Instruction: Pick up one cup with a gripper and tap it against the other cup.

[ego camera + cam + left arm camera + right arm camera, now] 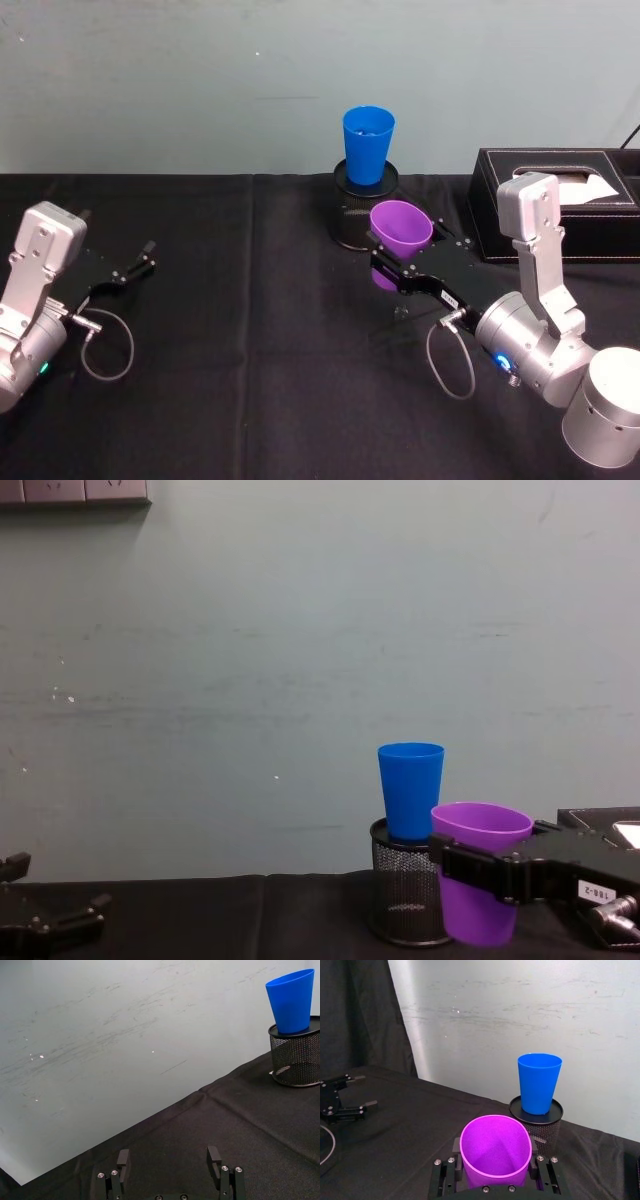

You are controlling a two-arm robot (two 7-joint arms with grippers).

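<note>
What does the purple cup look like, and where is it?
The purple cup is a smooth, plastic-looking tumbler, wider at the rim than at the bottom, and empty inside. Its mouth faces up and it leans a little. The right gripper holds it, clamped on its sides below the rim. It is just in front of the black mesh holder that the blue cup stands on, lower than the blue cup and not touching it. I cannot tell if its bottom touches the table.
</note>
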